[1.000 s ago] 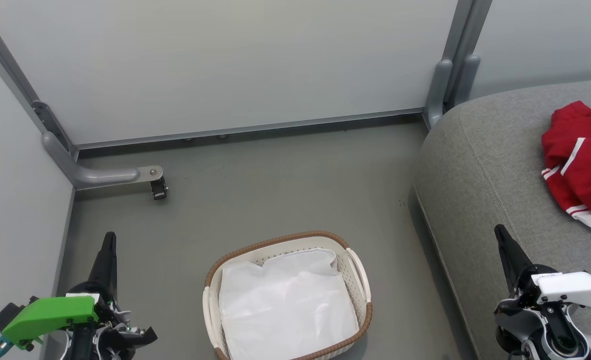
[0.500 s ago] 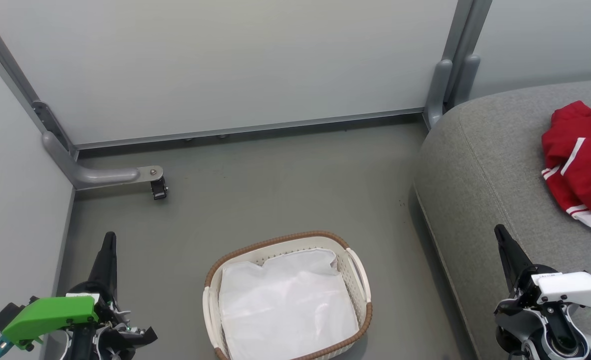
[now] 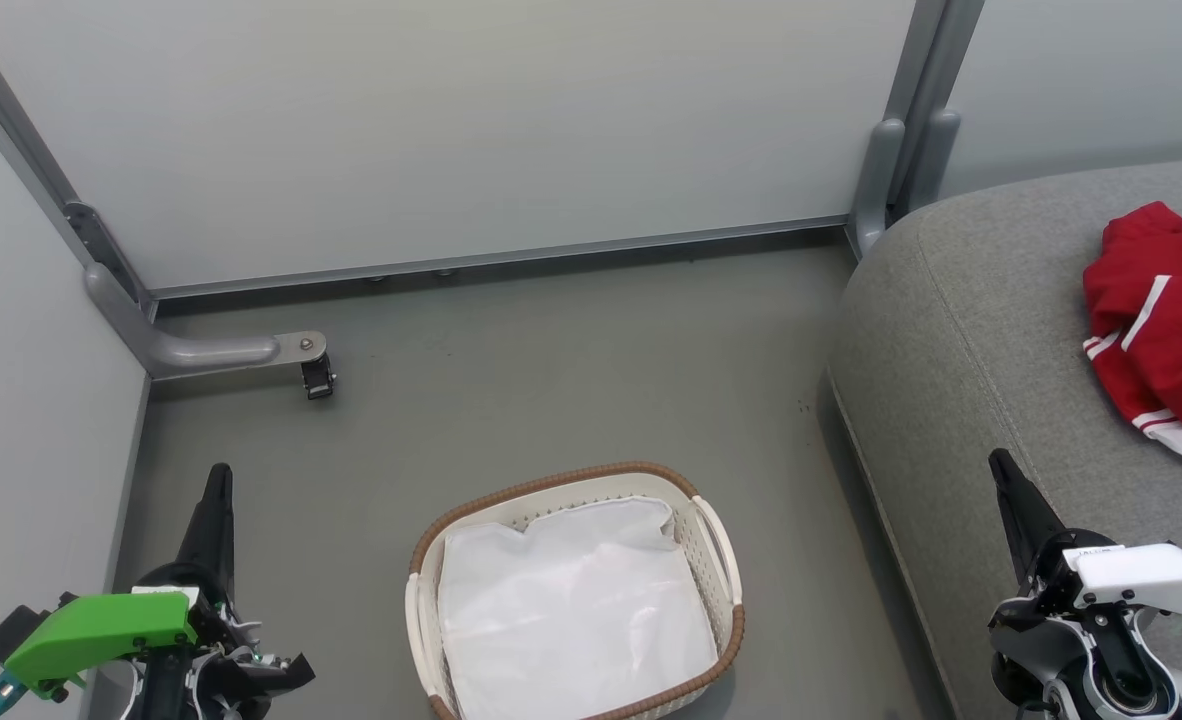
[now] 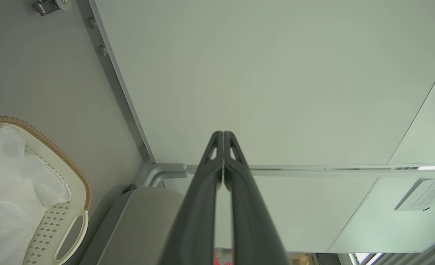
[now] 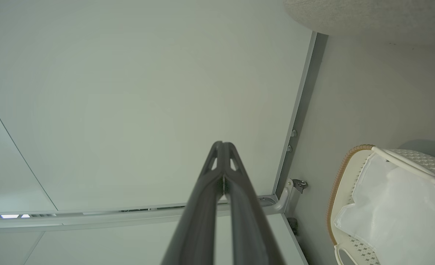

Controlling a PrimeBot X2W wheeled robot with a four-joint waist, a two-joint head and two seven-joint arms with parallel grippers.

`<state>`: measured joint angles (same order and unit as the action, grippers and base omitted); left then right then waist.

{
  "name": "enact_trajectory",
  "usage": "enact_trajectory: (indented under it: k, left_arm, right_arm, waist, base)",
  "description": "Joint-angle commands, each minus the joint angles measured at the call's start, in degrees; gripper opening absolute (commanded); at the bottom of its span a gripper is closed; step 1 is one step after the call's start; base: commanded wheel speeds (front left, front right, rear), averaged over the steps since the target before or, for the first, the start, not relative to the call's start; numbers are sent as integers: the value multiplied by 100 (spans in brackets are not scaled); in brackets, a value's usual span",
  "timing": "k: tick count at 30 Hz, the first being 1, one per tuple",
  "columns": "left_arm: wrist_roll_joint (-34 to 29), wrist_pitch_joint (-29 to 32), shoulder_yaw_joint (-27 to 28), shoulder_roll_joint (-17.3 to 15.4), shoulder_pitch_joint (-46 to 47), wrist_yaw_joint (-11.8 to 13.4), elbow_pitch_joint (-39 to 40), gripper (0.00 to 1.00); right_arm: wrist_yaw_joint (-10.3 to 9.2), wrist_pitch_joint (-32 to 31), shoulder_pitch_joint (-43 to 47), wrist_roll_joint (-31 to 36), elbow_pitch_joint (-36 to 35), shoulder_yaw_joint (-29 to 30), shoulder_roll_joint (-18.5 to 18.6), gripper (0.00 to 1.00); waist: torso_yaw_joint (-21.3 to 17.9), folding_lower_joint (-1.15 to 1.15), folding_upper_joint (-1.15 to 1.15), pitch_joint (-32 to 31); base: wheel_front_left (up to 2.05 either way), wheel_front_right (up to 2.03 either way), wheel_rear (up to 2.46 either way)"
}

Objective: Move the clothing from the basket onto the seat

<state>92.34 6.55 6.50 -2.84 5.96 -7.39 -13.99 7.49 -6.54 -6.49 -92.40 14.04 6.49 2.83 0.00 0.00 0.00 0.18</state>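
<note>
Your left gripper (image 3: pixel 217 475): jaws pressed together, empty, low left and apart from the basket (image 3: pixel 551 482). The basket holds just a white liner (image 3: pixel 571 610), with no red in sight. Your right gripper (image 3: pixel 1001 462): jaws pressed together too, empty, low right by the seat (image 3: pixel 951 330). The clothing (image 3: pixel 1156 340) lies on the seat, far right. Looks done to me, so your step is a check: leave the liner alone and only dip in if red shows. Can't see under the liner. The frame cuts off the basket's near end and the clothing's right side.
</note>
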Motion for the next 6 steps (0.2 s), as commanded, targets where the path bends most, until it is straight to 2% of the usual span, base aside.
enact_trajectory:
  k: [1, 6]
  left_arm:
    - [15, 17, 12, -6, 52, -18, 3, 0]
    - [15, 17, 12, -6, 52, -18, 5, 0]
  right_arm:
    - [0, -14, 60, -6, -12, 15, 22, 0]
    - [0, -15, 59, -6, -12, 16, 21, 0]
  waist:
    - [0, 0, 0, 0]
    - [0, 0, 0, 0]
  base:
    - [0, 0, 0]
    - [0, 0, 0]
